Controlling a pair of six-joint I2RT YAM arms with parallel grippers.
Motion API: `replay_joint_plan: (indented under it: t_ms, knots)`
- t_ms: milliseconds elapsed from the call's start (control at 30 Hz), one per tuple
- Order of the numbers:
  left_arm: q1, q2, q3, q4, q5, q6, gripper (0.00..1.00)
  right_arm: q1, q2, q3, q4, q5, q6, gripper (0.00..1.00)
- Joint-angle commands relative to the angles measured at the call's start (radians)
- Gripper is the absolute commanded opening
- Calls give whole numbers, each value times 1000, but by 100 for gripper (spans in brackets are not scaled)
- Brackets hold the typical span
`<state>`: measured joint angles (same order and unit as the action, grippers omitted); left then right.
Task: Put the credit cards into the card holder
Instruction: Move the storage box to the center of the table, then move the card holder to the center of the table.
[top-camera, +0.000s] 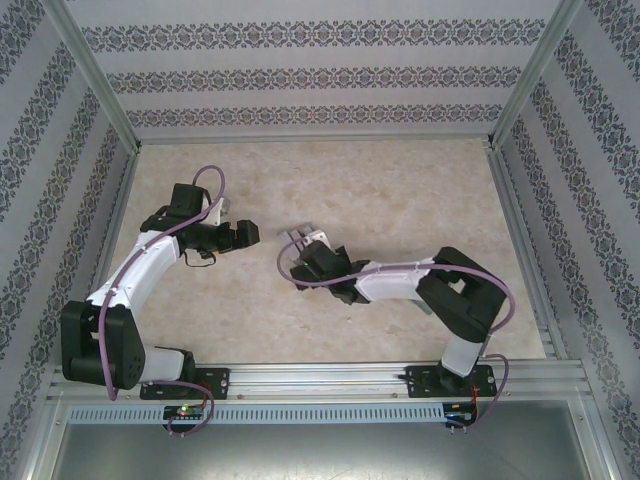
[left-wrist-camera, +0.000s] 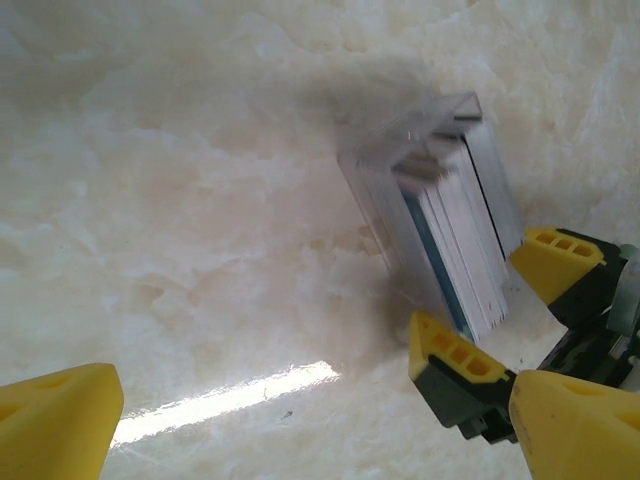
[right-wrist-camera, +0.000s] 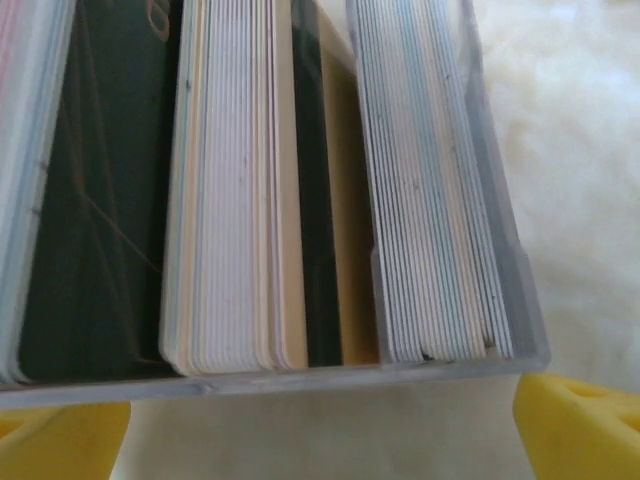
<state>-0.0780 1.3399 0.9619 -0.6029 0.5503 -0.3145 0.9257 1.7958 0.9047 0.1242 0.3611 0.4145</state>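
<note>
A clear slotted stand (right-wrist-camera: 300, 381) holds several stacks of credit cards (right-wrist-camera: 240, 200) on edge: white, cream, dark green and pale blue. In the left wrist view the same clear stand (left-wrist-camera: 385, 200) sits on the marble top with its cards (left-wrist-camera: 460, 240). My right gripper (left-wrist-camera: 505, 300) is open, its yellow fingertips (left-wrist-camera: 450, 350) flanking the stand's near end without touching it. From its own camera the right gripper (right-wrist-camera: 320, 440) is just short of the stand's wall. My left gripper (left-wrist-camera: 315, 430) is open with nothing between its fingers, a little to the left of the stand (top-camera: 298, 238). The card holder is in view.
Patterned walls and metal frame posts (top-camera: 95, 80) enclose the marble table (top-camera: 400, 190). Bare tabletop lies behind both grippers and to the right. The two arms face each other near the middle, left gripper (top-camera: 245, 233) and right gripper (top-camera: 300, 250) close together.
</note>
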Motion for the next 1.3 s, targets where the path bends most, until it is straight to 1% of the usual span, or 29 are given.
replay_joint_plan:
  t_ms: [0,67,100,200,267,333,400,433,567,633,700,767,900,967,1100,1133,1200,1267]
  knots:
    - [9,-15,-7,-21,-20,3,100,-37,77,117,-26,188,200,98]
    - [9,-12,-14,-19,-20,-4,100,-65,106,170,-72,188,280,98]
    - [9,-9,-15,-20,-14,-3,100,-76,113,180,-69,178,296,98]
    - [9,-9,-11,-24,-9,-1,100,-91,128,209,-51,142,268,98]
    - [9,-14,-15,-26,-22,1,100,-92,102,219,-79,77,227,98]
    - [9,-17,-12,-31,-27,6,100,-87,40,176,-66,2,180,98]
    - [10,-19,-8,-35,-30,11,100,-85,-42,94,-42,-67,140,98]
    - [9,-23,-9,-32,-31,10,100,-86,-93,49,-57,-91,136,98]
    - [9,-27,-16,-14,-5,8,100,-122,-322,-122,-231,-52,252,98]
    - [10,-30,-16,0,12,5,100,-178,-424,-189,-334,-25,337,98]
    - [9,-35,-28,23,26,-8,100,-280,-504,-225,-470,-38,429,98]
    - [10,-37,-43,47,56,-17,100,-407,-563,-245,-611,-65,503,98]
    - [9,-25,-43,75,118,-23,100,-578,-608,-276,-734,-82,535,98]
    - [9,-18,-46,77,127,-26,100,-666,-612,-278,-816,-117,587,98]
    - [10,-16,-42,74,136,-17,100,-749,-615,-311,-822,-113,580,98]
    - [9,-19,-44,74,131,-18,100,-772,-610,-320,-812,-141,572,98]
    - [9,-24,-52,77,128,-18,100,-809,-596,-346,-755,-250,541,98]
    - [9,-21,-46,73,131,-14,99,-805,-572,-372,-662,-370,472,98]
